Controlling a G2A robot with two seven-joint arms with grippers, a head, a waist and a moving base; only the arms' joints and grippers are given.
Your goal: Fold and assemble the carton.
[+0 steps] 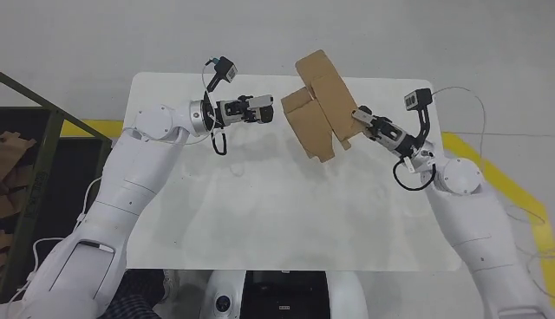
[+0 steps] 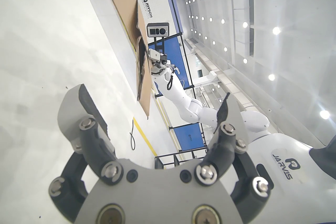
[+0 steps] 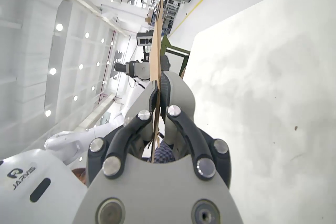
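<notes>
fingers (image 3: pixel 181 93) of the right gripper (image 1: pixel 360 115) are clamped on the flat carton (image 1: pixel 319 102), held over the table's (image 1: pixel 260 224) far edge at upper centre of the top view. left gripper (image 1: pixel 269 108) gapes wide, empty, just beside it.

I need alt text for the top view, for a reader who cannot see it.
The right gripper is shut on one edge of a partly folded brown carton, holding it over the far side of a white table. The open left gripper points at the carton from the other side without touching it.
</notes>
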